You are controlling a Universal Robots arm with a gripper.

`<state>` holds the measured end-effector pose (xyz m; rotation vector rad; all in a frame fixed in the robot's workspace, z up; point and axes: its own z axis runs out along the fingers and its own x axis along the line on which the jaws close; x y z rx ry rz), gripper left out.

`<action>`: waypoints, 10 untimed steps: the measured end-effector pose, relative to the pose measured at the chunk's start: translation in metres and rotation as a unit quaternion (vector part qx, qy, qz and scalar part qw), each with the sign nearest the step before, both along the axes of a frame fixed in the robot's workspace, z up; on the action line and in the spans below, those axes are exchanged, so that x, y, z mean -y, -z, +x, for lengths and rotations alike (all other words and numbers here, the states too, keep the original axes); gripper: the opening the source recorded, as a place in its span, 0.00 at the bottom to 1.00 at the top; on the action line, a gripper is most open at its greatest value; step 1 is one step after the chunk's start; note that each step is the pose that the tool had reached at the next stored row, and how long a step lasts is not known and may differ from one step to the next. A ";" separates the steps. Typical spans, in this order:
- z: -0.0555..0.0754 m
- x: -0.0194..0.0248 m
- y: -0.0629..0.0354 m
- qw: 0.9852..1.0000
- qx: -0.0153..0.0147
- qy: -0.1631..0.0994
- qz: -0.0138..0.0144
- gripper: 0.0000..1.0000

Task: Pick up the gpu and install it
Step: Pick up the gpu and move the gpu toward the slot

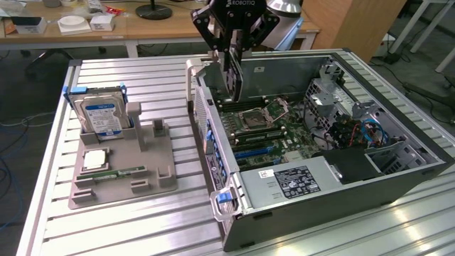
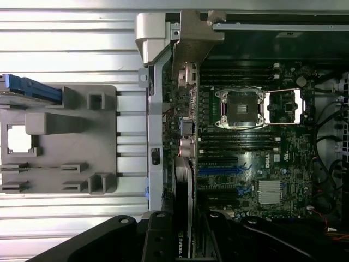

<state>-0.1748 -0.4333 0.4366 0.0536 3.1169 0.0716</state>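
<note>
End effector (image 1: 235,49) around upright gpu (image 1: 233,80)

Black tool (image 1: 231,50), white ROBOTIQ marking (image 1: 245,2)

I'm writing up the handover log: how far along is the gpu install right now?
Done: the gpu is picked up. In hand: the claw grips it on edge over the open computer case, above the motherboard. Left: seating it; the blue slots lie bare, the card not yet down in one.
</note>
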 end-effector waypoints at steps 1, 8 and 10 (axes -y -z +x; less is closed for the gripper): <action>0.001 0.0000 0.0000 1.000 0.000 0.000 0.000 0.26; 0.005 0.0003 0.0000 1.000 0.000 0.000 0.000 0.26; 0.007 0.0005 0.0000 1.000 0.000 0.000 0.000 0.26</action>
